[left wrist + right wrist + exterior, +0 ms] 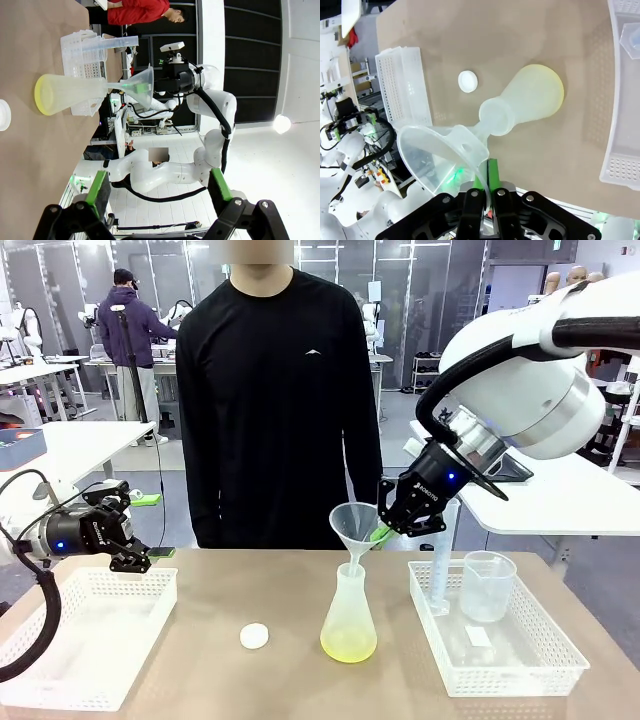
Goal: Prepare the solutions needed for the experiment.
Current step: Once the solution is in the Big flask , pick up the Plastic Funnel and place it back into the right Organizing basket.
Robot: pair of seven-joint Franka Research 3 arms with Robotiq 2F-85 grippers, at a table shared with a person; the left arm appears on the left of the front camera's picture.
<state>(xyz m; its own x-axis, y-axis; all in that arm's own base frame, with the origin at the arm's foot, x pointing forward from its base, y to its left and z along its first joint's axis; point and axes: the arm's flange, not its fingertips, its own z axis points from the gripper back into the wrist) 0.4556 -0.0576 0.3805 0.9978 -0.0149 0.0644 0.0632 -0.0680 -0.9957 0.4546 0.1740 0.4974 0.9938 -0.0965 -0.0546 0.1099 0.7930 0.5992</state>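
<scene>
A: Taking the frosted white conical flask (349, 600) as landmark, where is the solution?

B: In the flask's base, as a shallow layer of pale yellow-green translucent liquid (348, 645). A clear plastic funnel (357, 523) leans over the flask, stem at its mouth. The right gripper (385, 532) is clamped on the funnel's rim from the flask's right.

A: What surrounds it?

B: Just left of the flask lies a small white round disc (255, 636). Further left is a white perforated plastic basket (100, 576); the left gripper (155, 526) hangs above its far edge, jaws spread wide, holding nothing. Right of the flask, a second white basket (520, 680) carries a clear plastic beaker (487, 585) and a tall clear cylinder (441, 560), its top behind the right gripper. Behind the flask stands a person in a black long-sleeved shirt (280, 410).

A: Any writing?

B: White lettering on the right gripper's body is too small to read. The shirt bears a small white chest mark (316, 353).
</scene>
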